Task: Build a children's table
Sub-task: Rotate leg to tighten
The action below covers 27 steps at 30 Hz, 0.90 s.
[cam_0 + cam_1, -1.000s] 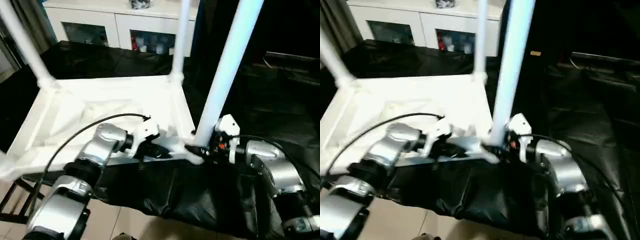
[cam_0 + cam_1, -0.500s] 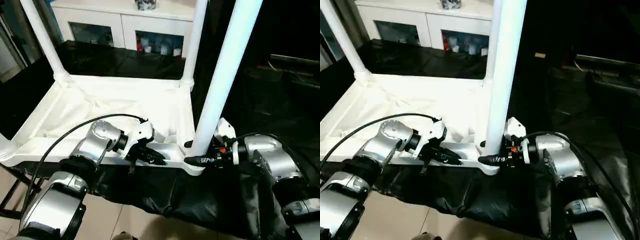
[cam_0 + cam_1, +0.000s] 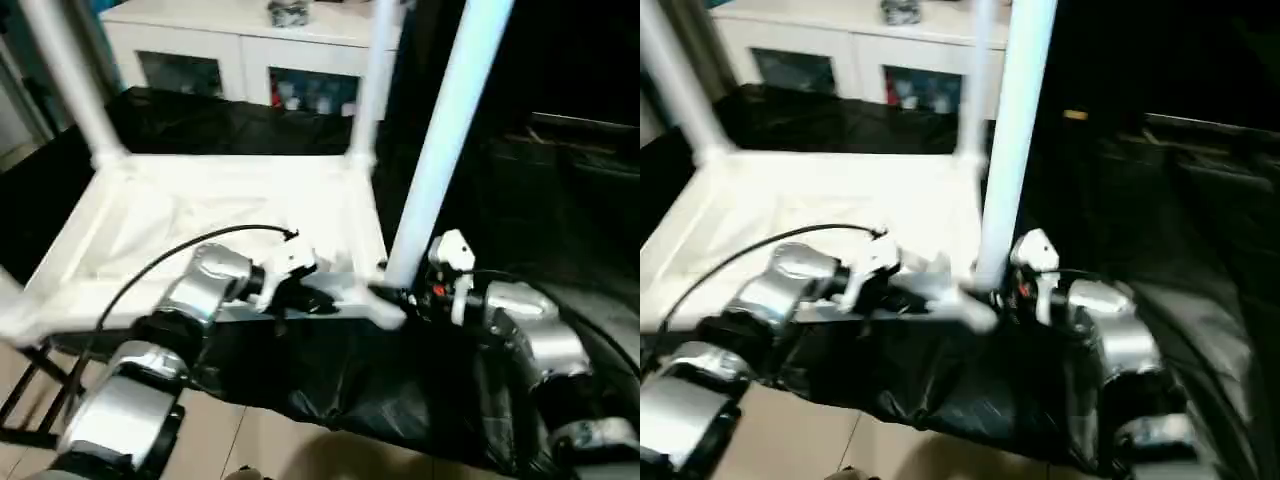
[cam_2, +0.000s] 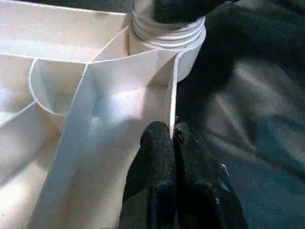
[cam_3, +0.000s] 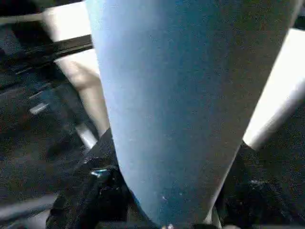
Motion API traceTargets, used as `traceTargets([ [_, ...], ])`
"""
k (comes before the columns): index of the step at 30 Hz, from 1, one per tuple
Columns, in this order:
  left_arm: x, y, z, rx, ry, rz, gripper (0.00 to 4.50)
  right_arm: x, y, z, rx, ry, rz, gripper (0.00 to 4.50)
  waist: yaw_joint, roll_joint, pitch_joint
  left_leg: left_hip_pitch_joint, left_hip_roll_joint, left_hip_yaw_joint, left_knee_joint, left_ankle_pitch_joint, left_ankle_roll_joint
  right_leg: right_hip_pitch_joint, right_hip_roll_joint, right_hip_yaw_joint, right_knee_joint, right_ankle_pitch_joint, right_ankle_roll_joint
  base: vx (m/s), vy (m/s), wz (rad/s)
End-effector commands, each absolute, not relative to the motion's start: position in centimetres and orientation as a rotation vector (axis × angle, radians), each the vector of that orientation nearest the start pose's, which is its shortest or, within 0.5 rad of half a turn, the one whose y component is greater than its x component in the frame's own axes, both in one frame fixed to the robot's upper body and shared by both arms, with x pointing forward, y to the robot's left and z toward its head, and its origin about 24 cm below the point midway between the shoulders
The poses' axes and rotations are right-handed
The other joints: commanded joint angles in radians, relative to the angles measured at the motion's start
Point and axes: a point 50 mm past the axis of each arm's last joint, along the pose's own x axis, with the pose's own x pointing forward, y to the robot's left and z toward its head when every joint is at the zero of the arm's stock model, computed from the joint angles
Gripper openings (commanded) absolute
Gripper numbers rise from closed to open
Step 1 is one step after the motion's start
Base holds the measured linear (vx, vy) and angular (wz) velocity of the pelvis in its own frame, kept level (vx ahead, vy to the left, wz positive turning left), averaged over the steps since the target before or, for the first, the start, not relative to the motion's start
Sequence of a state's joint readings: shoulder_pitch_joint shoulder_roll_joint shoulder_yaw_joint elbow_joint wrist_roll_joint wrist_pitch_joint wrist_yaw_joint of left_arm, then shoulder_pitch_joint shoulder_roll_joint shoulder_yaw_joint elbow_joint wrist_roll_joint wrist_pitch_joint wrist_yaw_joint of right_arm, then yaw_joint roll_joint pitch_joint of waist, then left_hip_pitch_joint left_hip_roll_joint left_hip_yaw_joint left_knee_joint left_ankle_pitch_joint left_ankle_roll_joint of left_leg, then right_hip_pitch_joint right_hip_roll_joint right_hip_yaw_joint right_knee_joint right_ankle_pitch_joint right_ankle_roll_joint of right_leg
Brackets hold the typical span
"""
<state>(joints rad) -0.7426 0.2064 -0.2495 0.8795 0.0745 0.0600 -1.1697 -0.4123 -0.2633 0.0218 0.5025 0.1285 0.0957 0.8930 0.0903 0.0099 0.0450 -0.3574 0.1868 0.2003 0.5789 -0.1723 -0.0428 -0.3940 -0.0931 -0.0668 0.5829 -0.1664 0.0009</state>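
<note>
The children's table lies upside down, its white tabletop (image 3: 200, 210) with the ribbed underside facing up. Three white legs stand in its corner sockets: two far ones (image 3: 65, 80) (image 3: 372, 90) and the near right leg (image 3: 440, 150). My left gripper (image 3: 320, 300) is shut on the thin near rim (image 4: 170, 109) of the tabletop, close to the near right socket (image 4: 167, 33). My right gripper (image 3: 395, 295) sits at the base of the near right leg (image 5: 181, 95), one black finger (image 5: 95, 191) on each side of it, closed against it.
The tabletop rests on a black-covered work table (image 3: 560, 230) whose cloth hangs over the near edge (image 3: 380, 390). A white cabinet with glass doors (image 3: 250, 60) stands behind. Pale floor (image 3: 250, 440) shows below the near edge.
The camera has swayed, so the whole picture shifts. My right gripper's fingers have drawn in around the base of the near right leg. The left gripper keeps its hold on the rim.
</note>
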Motion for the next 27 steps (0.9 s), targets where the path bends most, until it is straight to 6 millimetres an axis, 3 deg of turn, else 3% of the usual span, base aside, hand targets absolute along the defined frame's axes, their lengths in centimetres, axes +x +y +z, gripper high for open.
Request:
traceTargets([
  [1, 33.4, 6.8, 4.2, 0.298, 0.451, -1.271, 0.0, 29.9, -12.0, 2.0, 0.001, 0.328, 0.859, 1.97, -0.005, -0.009, -0.044, 0.017, 0.045, -0.033, -0.086, -0.397, -0.019, 0.023, -0.062, 0.038, -0.095, -0.515, -0.148, 0.0, 0.0, 0.0],
  [2, 33.4, 6.0, 4.2, 0.286, 0.443, -1.244, 0.0, 29.9, -11.2, 1.9, 0.015, 0.339, 0.781, 1.96, -0.009, -0.007, -0.042, 0.026, 0.043, -0.035, -0.087, -0.426, -0.024, 0.017, -0.062, 0.035, -0.102, -0.552, -0.138, 0.0, 0.0, 0.0],
  [4, 33.4, 4.6, 4.2, 0.283, 0.427, -1.207, 0.0, 29.9, -9.9, 2.1, 0.013, 0.356, 0.655, 1.96, -0.012, -0.006, -0.04, 0.031, 0.039, -0.04, -0.088, -0.457, -0.031, 0.016, -0.065, 0.03, -0.112, -0.62, -0.109, 0.0, 0.0, 0.0],
  [6, 33.3, 3.7, 4.2, 0.297, 0.415, -1.181, 0.0, 29.8, -9.0, 2.2, -0.007, 0.354, 0.586, 1.95, -0.015, -0.006, -0.04, 0.039, 0.038, -0.043, -0.087, -0.482, -0.038, 0.007, -0.063, 0.031, -0.119, -0.648, -0.087, 0.0, 0.0, 0.0],
  [9, 33.2, 3.3, 4.1, 0.298, 0.411, -1.188, 0.0, 29.5, -8.2, 2.2, -0.015, 0.348, 0.599, 1.95, -0.019, -0.003, -0.04, 0.041, 0.036, -0.046, -0.089, -0.521, -0.031, 0.006, -0.063, 0.03, -0.127, -0.653, -0.067, 0.0, 0.0, 0.0],
  [10, 33.1, 3.2, 4.1, 0.296, 0.408, -1.195, 0.0, 29.5, -8.1, 2.3, -0.015, 0.342, 0.601, 1.95, -0.019, 0.008, -0.041, 0.043, 0.036, -0.048, -0.091, -0.53, -0.031, 0.005, -0.063, 0.031, -0.127, -0.637, -0.068, 0.0, 0.0, 0.0],
  [11, 33.1, 3.4, 4.1, 0.295, 0.408, -1.195, 0.0, 29.6, -8.3, 2.5, 0.011, 0.331, 0.59, 1.95, -0.021, 0.006, -0.04, 0.041, 0.037, -0.048, -0.094, -0.537, -0.031, 0.007, -0.061, 0.03, -0.128, -0.625, -0.067, 0.0, 0.0, 0.0],
  [12, 33.1, 3.5, 4.1, 0.294, 0.408, -1.194, 0.0, 29.7, -8.5, 2.6, 0.032, 0.323, 0.58, 2.49, -0.023, 0.003, -0.045, 0.034, 0.037, -0.049, -0.098, -0.521, -0.028, 0.018, -0.061, 0.029, -0.122, -0.582, -0.072, 0.0, 0.0, 0.0],
  [14, 33.2, 4.1, 4.2, 0.292, 0.399, -1.212, 0.0, 29.8, -9.0, 3.1, 0.071, 0.303, 0.597, 2.69, -0.02, 0.002, -0.047, 0.026, 0.04, -0.046, -0.102, -0.474, -0.016, 0.019, -0.063, 0.039, -0.113, -0.501, -0.102, 0.0, 0.0, 0.0],
  [15, 33.2, 4.5, 4.3, 0.289, 0.397, -1.216, 0.0, 29.9, -9.3, 3.3, 0.074, 0.298, 0.604, 2.69, -0.021, -0.002, -0.047, 0.024, 0.04, -0.044, -0.101, -0.469, -0.013, 0.02, -0.064, 0.04, -0.112, -0.493, -0.108, 0.0, 0.0, 0.0],
  [17, 33.2, 4.7, 4.4, 0.295, 0.387, -1.231, 0.0, 29.9, -9.6, 3.5, 0.072, 0.298, 0.611, 3.0, -0.021, 0.001, -0.047, 0.02, 0.04, -0.043, -0.101, -0.451, -0.01, 0.022, -0.065, 0.042, -0.109, -0.475, -0.119, 0.0, 0.0, 0.0],
  [18, 33.2, 5.3, 4.5, 0.302, 0.379, -1.254, 0.0, 30.1, -10.2, 3.7, 0.053, 0.286, 0.638, 3.12, -0.021, -0.008, -0.048, 0.019, 0.04, -0.041, -0.1, -0.437, -0.003, 0.024, -0.066, 0.043, -0.108, -0.466, -0.124, 0.0, 0.0, 0.0],
  [19, 33.1, 5.7, 4.6, 0.307, 0.374, -1.271, 0.0, 30.3, -10.6, 3.9, 0.039, 0.278, 0.658, 3.12, -0.021, -0.007, -0.049, 0.018, 0.039, -0.04, -0.099, -0.433, 0.001, 0.027, -0.068, 0.043, -0.107, -0.465, -0.125, 0.0, 0.0, 0.0],
  [20, 33.0, 6.1, 4.7, 0.313, 0.367, -1.309, 0.0, 30.3, -11.1, 4.0, 0.032, 0.276, 0.69, 3.12, -0.021, -0.014, -0.05, 0.017, 0.04, -0.039, -0.098, -0.419, 0.007, 0.029, -0.069, 0.044, -0.106, -0.458, -0.127, 0.0, 0.0, 0.0],
  [23, 32.7, 7.5, 4.8, 0.359, 0.38, -1.396, 0.0, 30.0, -12.3, 4.2, -0.005, 0.282, 0.867, 3.12, -0.022, -0.011, -0.055, 0.009, 0.043, -0.034, -0.094, -0.334, 0.026, 0.036, -0.068, 0.047, -0.09, -0.339, -0.164, 0.0, 0.0, 0.0],
  [27, 32.5, 8.8, 5.1, 0.396, 0.394, -1.47, 0.0, 29.3, -13.9, 3.9, -0.076, 0.327, 1.067, 3.12, -0.011, -0.016, -0.063, 0.003, 0.043, -0.021, -0.074, -0.194, 0.088, 0.049, -0.066, 0.043, -0.064, -0.141, -0.247, 0.013, -0.008, 0.01],
])
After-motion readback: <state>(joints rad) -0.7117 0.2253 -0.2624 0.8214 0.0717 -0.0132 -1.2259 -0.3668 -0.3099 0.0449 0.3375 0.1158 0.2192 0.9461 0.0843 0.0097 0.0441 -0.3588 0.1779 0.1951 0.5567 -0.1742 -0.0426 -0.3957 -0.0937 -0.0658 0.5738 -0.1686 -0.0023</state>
